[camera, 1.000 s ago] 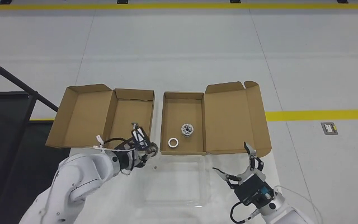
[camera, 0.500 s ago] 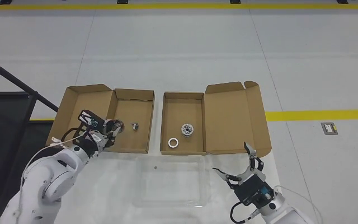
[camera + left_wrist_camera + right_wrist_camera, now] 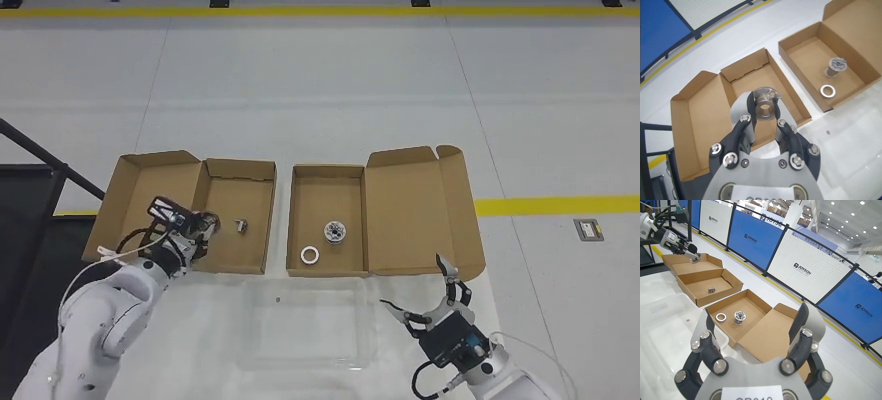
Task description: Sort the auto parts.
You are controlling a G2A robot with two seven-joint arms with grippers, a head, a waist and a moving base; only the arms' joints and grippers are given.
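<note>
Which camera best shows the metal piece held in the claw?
The left wrist view: the flanged metal bushing sits in the left claw, close up. The right wrist view shows it small and distant; the top view, barely a speck.

Left box (image 3: 255, 205): low walls all round, open on top. One small metal piece (image 3: 240, 225) mid-floor, room around it. Left gripper (image 3: 763, 102) pinching flanged part (image 3: 763, 112) hangs over tray side next to flat lid (image 3: 140, 205).
Right box (image 3: 327, 195): far half bare. Ring (image 3: 310, 254) and spool part (image 3: 335, 232) crowd near half, close but apart.
Thin strip of table between boxes.
Clear bin (image 3: 340, 340) in front, tiny speck (image 3: 277, 297) inside.
Right gripper (image 3: 755, 310), fingers spread, just beside right lid (image 3: 415, 215).
</note>
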